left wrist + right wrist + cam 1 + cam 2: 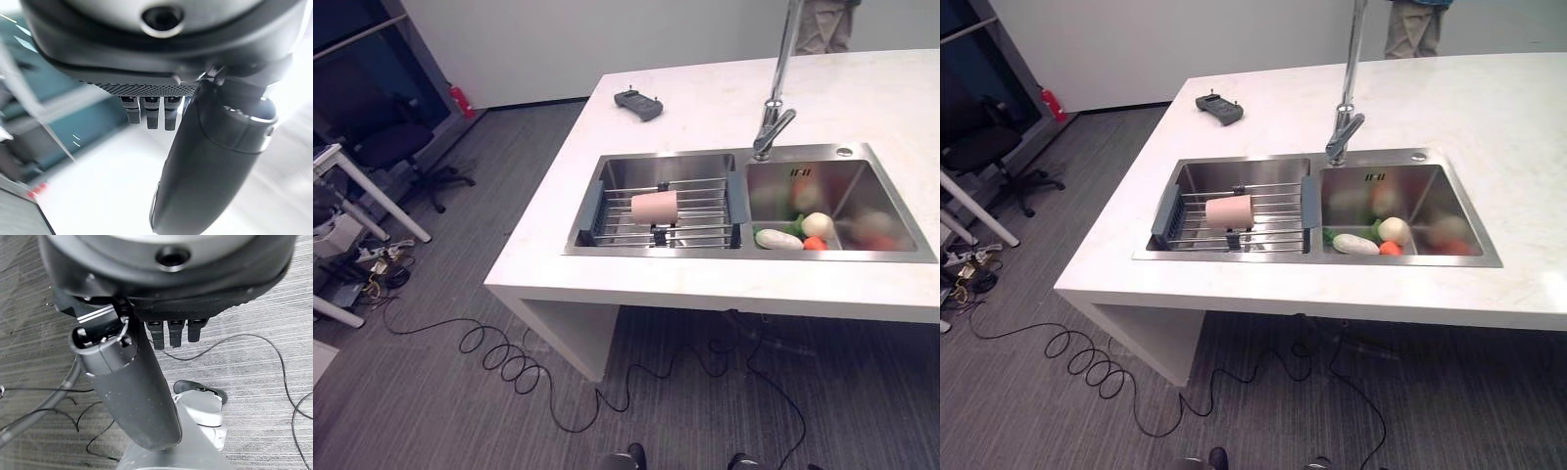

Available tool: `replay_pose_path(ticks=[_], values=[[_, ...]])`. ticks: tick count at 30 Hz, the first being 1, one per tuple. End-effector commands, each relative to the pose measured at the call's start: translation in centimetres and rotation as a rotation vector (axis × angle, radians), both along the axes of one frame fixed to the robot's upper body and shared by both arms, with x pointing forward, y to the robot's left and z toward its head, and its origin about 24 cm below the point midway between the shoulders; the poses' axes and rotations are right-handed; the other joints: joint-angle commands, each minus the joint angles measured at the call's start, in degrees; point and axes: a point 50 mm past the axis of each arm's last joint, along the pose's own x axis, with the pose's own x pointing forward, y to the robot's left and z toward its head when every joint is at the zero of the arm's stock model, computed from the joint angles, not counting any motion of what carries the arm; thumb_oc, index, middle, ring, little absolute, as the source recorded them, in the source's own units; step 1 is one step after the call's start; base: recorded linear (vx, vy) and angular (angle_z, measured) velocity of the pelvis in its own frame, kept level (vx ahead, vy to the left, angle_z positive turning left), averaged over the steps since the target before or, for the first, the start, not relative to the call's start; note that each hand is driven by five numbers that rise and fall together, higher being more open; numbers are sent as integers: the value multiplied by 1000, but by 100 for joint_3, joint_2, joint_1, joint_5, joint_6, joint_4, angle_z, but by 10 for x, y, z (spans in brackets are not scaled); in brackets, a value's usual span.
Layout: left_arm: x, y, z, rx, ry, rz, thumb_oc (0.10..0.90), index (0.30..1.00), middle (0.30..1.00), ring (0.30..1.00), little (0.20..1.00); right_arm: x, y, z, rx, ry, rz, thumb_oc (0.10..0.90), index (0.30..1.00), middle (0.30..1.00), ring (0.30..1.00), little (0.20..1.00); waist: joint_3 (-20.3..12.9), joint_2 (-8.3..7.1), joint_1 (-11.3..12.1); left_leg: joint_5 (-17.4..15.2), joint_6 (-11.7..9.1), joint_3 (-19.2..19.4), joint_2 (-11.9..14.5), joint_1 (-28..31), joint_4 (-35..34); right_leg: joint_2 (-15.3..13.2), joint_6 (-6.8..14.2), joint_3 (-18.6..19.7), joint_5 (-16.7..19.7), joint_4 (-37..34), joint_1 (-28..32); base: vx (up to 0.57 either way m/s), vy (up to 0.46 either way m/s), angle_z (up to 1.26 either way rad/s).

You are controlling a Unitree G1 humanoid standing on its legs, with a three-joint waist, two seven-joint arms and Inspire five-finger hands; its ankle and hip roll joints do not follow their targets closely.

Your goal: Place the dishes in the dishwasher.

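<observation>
**Pink cup lying on the sink rack, both hands empty**

Lying on its side on the wire rack across the left basin of the sink: a pink cup, mouth facing right. Sitting in the right basin, partly blurred and hard to make out: a white vegetable, a round pale one, something orange-red cut off by the near rim. Rising behind the basins, top cut off by the frame: the tap. Resting on the white counter at far left: a dark handheld device. Standing beyond the counter, seen only from the legs: a person. Fingers open and holding nothing: left hand, raised and moving fast, and right hand, the latter over grey carpet.
</observation>
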Motion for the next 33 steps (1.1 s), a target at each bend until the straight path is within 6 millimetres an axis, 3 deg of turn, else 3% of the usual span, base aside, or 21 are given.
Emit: replay_pose_path(ticks=[1, 3, 4, 5, 12, 20, 26, 33], values=[[4, -21, 58, 85, -104, -147, 800, 900, 900, 900, 900, 16, 0, 3, 3, -49, 14, 800, 900, 900, 900, 900, 56, -7, -192, -614, -121, -80, 299, -283, 631, -284, 673, -68, -41, -509, 611, 37, -42, -5], [14, -37, 66, 131, -46, -217, 800, 900, 900, 900, 900, 15, -2, 3, 6, -43, 16, 800, 900, 900, 900, 900, 46, -6, -241, -617, -129, -62, 307, -272, 631, -272, 691, -45, -25, -509, 599, 47, -48, -2], [30, -57, 73, 185, 34, -290, 800, 900, 900, 900, 900, 15, -3, 4, 9, -38, 22, 800, 900, 900, 900, 900, 44, -2, -336, -621, -135, -30, 319, -251, 631, -255, 713, -4, 4, -509, 580, 55, -59, -1], [37, -66, 74, 202, 70, -322, 800, 900, 900, 900, 900, 14, -3, 4, 11, -38, 23, 800, 900, 900, 900, 900, 47, -2, -373, -617, -138, -13, 326, -247, 631, -250, 726, 18, 21, -509, 566, 51, -58, -2], [80, -105, 68, 266, 297, -394, 800, 900, 900, 900, 900, 12, -5, 5, 26, -43, 24, 800, 900, 900, 900, 900, 125, -24, -653, -589, -143, 132, 336, -275, 631, -219, 810, 230, 132, -509, 406, 30, -18, -11], [94, -103, 65, 263, 354, -335, 800, 900, 900, 900, 900, 7, -5, 4, 20, -36, 36, 800, 900, 900, 900, 900, 285, -52, -772, -533, -141, 171, 318, -424, 631, -201, 841, 391, 224, -509, 199, -3, 21, -15], [100, -97, 71, 252, 306, -258, 800, 900, 900, 900, 900, 30, -12, 15, 13, -155, 23, 800, 900, 900, 900, 900, 762, -67, -885, -403, -139, 155, 298, -773, 631, -219, 840, 530, 351, -509, -132, -106, 47, 1], [94, -89, 79, 283, 215, -172, 800, 900, 900, 900, 900, 38, -11, 17, 18, -188, 34, 800, 900, 900, 900, 900, 1022, -86, -906, -330, -162, 160, 285, -984, 631, -254, 863, 542, 433, -509, -325, -39, 28, 1]])
